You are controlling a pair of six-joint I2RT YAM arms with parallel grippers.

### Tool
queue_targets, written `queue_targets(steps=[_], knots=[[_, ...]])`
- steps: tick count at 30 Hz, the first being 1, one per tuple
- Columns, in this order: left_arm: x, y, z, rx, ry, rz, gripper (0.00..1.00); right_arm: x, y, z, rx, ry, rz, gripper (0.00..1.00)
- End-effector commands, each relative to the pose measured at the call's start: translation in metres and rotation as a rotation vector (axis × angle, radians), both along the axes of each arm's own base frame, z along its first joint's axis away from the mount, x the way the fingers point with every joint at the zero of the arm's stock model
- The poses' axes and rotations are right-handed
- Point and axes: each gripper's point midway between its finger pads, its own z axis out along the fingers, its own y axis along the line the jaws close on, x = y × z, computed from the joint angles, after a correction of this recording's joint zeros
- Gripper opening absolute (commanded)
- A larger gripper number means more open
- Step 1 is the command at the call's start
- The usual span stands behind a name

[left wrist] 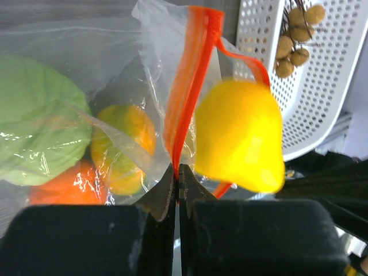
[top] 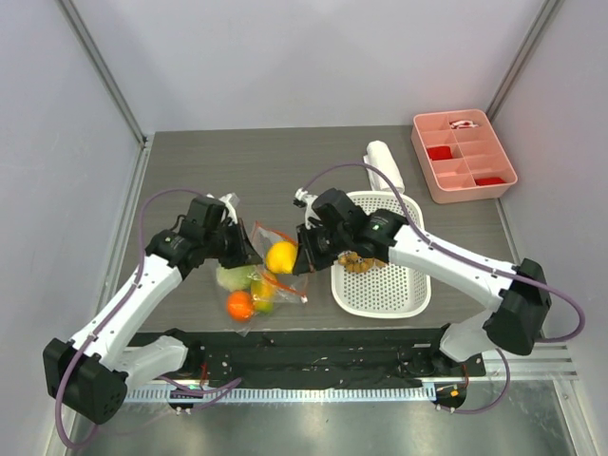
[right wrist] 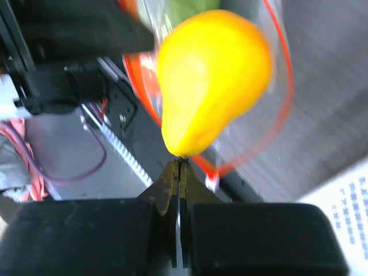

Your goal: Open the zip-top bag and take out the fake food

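The table (top: 237,161) carries the basket (top: 385,290), and just left of it the bag (top: 242,285) sits between my arms with its mouth lifted. It is light, soft, slippery film, best held by its stiffer strip (left wrist: 192,69), where my left claw (left wrist: 178,172) pinches tight. The pear (top: 281,256) in the mouth looks hard, smooth and apt to roll. My right claw (right wrist: 179,165) is closed just under its tip; whether it traps film I cannot tell. The basket rim crowds my right, and open table lies beyond.
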Motion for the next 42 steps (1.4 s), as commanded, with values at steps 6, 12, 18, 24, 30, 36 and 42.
queue_targets(steps=[6,12,18,24,30,36,42], knots=[[0.027,0.017,0.012,0.085,-0.065,0.117,0.0,-0.015,-0.093,0.063,-0.08,-0.072,-0.189,0.01],[0.025,0.012,0.009,0.068,-0.035,0.108,0.0,0.002,-0.175,0.022,-0.307,-0.082,-0.516,0.01],[0.025,0.006,0.018,0.034,-0.039,0.098,0.0,-0.009,-0.233,-0.038,-0.495,0.083,-0.697,0.01],[0.026,0.002,0.022,0.014,-0.039,0.085,0.0,-0.002,-0.242,-0.037,-0.549,0.002,-0.638,0.44],[0.021,-0.004,0.028,-0.026,-0.02,0.063,0.0,0.048,-0.203,0.031,-0.402,-0.152,-0.58,0.75],[0.017,-0.002,0.043,-0.033,-0.043,0.063,0.0,0.067,-0.079,0.069,-0.117,-0.175,-0.334,0.68],[0.015,-0.001,0.051,-0.042,-0.062,0.065,0.0,0.042,0.027,0.053,0.076,-0.023,-0.117,0.48]])
